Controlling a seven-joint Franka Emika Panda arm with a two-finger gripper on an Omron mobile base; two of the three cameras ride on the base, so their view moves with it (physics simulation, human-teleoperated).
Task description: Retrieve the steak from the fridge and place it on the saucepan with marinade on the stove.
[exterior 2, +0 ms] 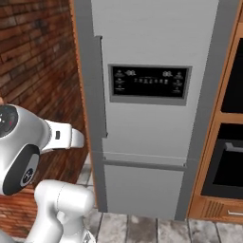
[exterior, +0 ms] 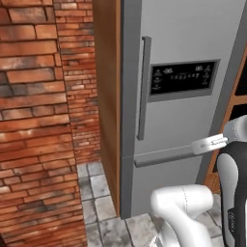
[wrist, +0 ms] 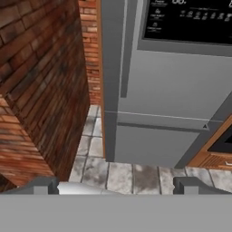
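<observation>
The fridge (exterior: 183, 120) (exterior 2: 147, 133) (wrist: 167, 99) stands straight ahead with both doors closed. Its long vertical bar handle (exterior: 143, 87) (exterior 2: 100, 85) (wrist: 128, 50) runs down the left edge of the upper door, next to the dark display panel (exterior: 182, 77) (exterior 2: 149, 81). A drawer seam crosses the fridge lower down. My gripper (wrist: 120, 186) is open with nothing between its wide-apart fingertips (wrist: 43, 185). It hangs some way in front of the fridge, facing its lower left part and the floor. The steak is hidden. The saucepan, marinade and stove are out of view.
A red brick wall (exterior: 34, 120) (wrist: 41, 90) closes in on the left. A wooden side panel (exterior: 107, 96) flanks the fridge there. A wooden cabinet with dark built-in ovens (exterior 2: 228, 142) stands to the right. Grey floor tiles (wrist: 122, 174) lie below.
</observation>
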